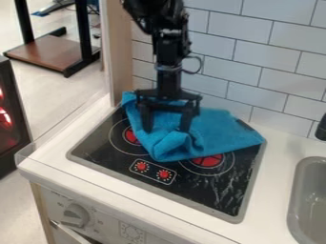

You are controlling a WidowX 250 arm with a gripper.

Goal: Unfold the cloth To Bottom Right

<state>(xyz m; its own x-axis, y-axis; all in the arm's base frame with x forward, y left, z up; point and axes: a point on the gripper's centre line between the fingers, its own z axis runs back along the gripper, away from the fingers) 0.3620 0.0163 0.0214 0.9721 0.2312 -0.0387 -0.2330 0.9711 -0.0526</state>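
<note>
White oven panel (105, 215) with a chunky, rounded knob (76, 215) lies nearest the camera, below the smooth white edge of the desk (272, 186). Set into the desk is a glossy black cooktop (191, 187), four-sided, framed by a flat grey border and streaked with pale, scratchy marks toward its right side. The blue cloth (219, 131) lies across the rear of the cooktop, its long axis slanting from the upper left of the view down to a blunt corner at the right, which reaches the cooktop's border. Another corner points toward the camera, just behind the two small red dials (142, 166). Soft and matte, the cloth is rumpled, with a rounded, bunched fold near its front and a flatter, broader spread to the right. It partly covers two flat red discs (208, 160) ringed by thin pale circles.

The black arm (169, 55) comes in from the top edge, and the tool (166, 129) hangs down over the left part of the cloth, its two straight fingers well apart. Behind rises a wall (248, 52) of smooth, oblong white tiles; at the right is a grey sink (296, 190) with rounded corners.
</note>
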